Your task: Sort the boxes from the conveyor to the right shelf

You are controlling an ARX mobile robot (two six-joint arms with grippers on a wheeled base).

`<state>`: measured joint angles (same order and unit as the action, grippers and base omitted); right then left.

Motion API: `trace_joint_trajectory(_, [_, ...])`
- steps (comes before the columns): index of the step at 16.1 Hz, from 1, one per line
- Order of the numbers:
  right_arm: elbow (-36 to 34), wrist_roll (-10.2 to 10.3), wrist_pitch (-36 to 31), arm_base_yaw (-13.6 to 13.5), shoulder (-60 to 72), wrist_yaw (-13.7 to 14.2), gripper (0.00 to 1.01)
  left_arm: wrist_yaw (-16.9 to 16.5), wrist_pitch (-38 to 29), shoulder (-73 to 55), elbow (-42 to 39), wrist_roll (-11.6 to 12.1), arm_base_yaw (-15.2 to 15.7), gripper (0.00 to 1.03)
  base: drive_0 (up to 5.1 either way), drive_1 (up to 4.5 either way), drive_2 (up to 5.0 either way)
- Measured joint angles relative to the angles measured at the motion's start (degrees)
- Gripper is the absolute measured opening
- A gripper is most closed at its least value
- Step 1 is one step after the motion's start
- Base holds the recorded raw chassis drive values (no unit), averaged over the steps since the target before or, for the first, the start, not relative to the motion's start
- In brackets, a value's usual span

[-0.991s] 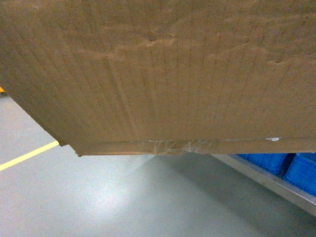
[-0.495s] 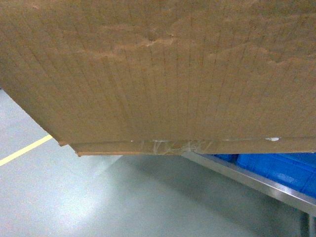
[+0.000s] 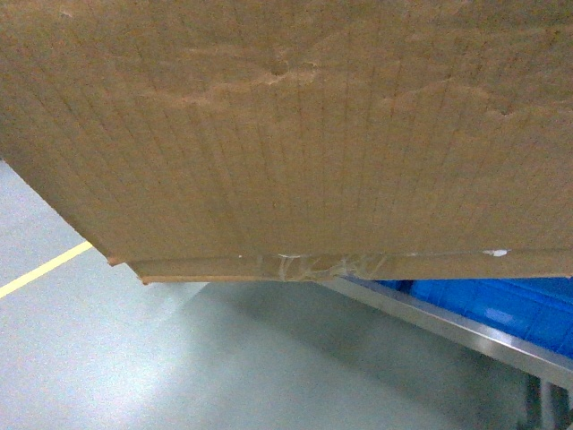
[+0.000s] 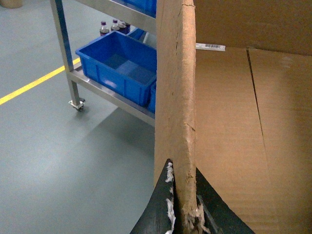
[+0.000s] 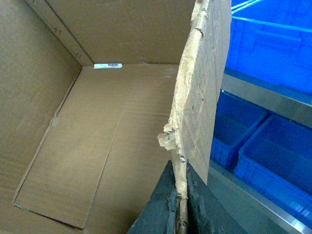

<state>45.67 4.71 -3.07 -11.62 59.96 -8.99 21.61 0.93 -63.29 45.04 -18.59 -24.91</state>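
A large brown cardboard box point(image 3: 286, 134) fills the top two thirds of the head view, its taped bottom seam facing me. The left gripper point(image 4: 182, 168) is shut on the box's ragged left wall point(image 4: 175, 73), one finger on each side. My right gripper point(image 5: 179, 165) is shut on the torn right wall point(image 5: 204, 73) in the same way. A white label strip point(image 5: 107, 65) lies inside the box. Low at the right runs a steel rail of a silver metal-frame shelf point(image 3: 448, 327). The conveyor is out of view.
Blue plastic crates point(image 3: 501, 300) sit behind that rail. The left wrist view has a blue crate point(image 4: 122, 66) on a rack rail point(image 4: 112, 95) with a castered leg point(image 4: 75, 104); bottles point(image 4: 109, 27) stand behind. More crates point(image 5: 273, 170) lie right. A yellow line point(image 3: 45, 269) crosses the grey floor.
The box has stayed fixed in the head view. The floor line has slid left and the shelf rail with its blue crates has come further in from the right.
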Motion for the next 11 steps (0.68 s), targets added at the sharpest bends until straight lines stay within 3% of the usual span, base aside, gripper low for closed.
trace_joint_trajectory(11, [0.0, 0.0, 0.0, 0.0, 0.0, 0.0, 0.02, 0.0, 0.0, 0.0, 0.0, 0.0, 0.0, 0.02, -1.0, -1.02, -1.0])
